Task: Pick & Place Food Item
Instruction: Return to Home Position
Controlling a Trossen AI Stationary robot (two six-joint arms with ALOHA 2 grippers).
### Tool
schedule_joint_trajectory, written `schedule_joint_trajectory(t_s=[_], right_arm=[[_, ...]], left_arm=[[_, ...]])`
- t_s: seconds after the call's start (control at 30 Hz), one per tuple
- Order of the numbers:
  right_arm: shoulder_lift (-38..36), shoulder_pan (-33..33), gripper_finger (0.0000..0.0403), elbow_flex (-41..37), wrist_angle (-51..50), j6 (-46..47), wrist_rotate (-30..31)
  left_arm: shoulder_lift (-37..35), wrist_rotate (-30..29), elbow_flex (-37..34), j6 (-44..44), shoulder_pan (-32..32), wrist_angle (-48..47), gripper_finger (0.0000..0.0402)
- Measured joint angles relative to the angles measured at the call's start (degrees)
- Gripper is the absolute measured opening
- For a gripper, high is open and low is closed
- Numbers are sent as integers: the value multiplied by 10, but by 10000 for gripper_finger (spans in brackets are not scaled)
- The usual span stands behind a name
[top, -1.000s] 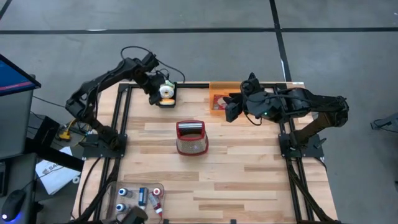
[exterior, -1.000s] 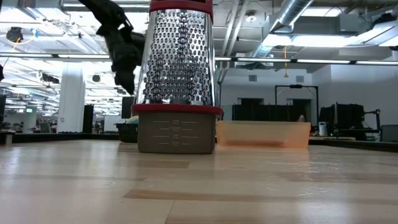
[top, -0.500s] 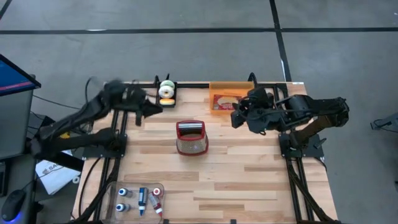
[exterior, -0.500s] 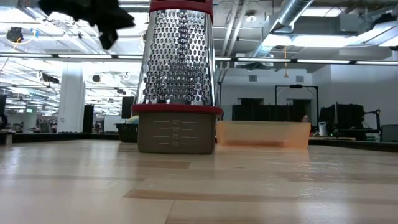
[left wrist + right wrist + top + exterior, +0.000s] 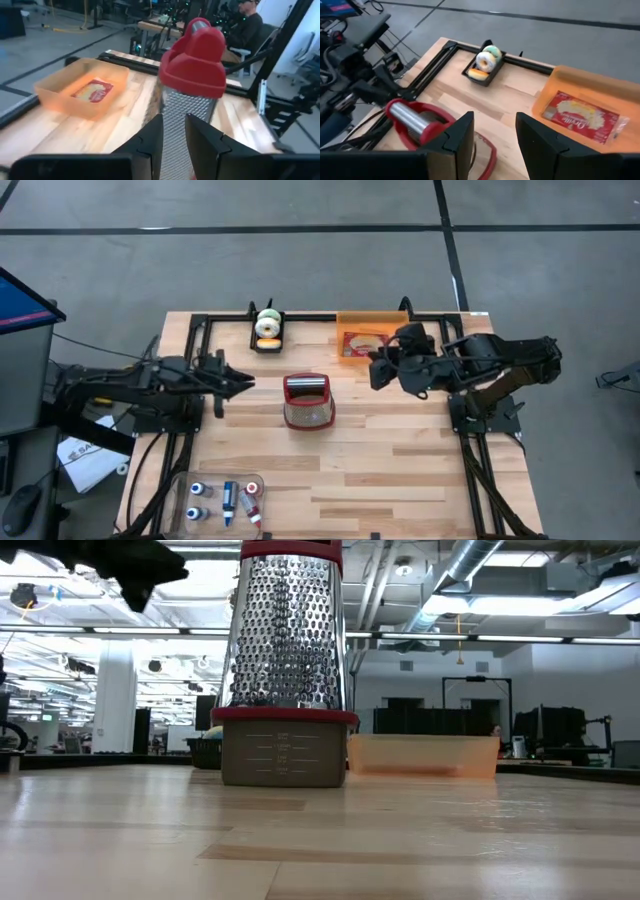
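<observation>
Evidently the placing is done. The small ring-shaped toy donuts [image 5: 484, 61] lie stacked in the little black plastic bin [image 5: 268, 348] at the table's far edge, and no loose donut shows anywhere on the pale wooden table [image 5: 400, 470]. By my judgement, what is left is only parking the arms.

The left gripper [image 5: 238, 383] hangs over the table's left part, pointing towards the metal box grater with the red handle and base [image 5: 308, 402]. Its fingers stand a little apart with nothing between them. The right gripper [image 5: 378, 372] hovers just beside the near corner of the translucent orange plastic tray [image 5: 590, 80], in which a red and yellow food packet [image 5: 580, 115] lies flat. Its fingers are spread wider and are also empty.

For room, the grater stands upright mid-table between the two grippers and is the one thing either could knock. The bin and tray sit close to the black frame rail at the far edge. The near half of the table is mostly bare, apart from a clear container of small items [image 5: 225, 498] at the near left corner.
</observation>
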Motion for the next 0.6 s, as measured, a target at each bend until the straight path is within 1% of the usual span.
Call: schedule_joint_trajectory(t_s=[0.1,0.23,0.3,0.47,0.53,0.6], right_arm=[[0,6,139,0,4,8,0],[0,15,139,0,20,8,4],[0,16,139,0,25,8,5],[0,19,139,0,41,8,5],[0,20,139,0,44,8,5],[0,21,139,0,42,8,1]], left_arm=[[-48,0,0,12,10,-60,77],[-100,23,-1,21,35,-109,77],[-128,36,-19,15,42,-101,77],[-213,61,-104,-20,42,-56,77],[-243,61,-129,-22,42,-36,77],[-268,61,-150,-22,42,-38,76]])
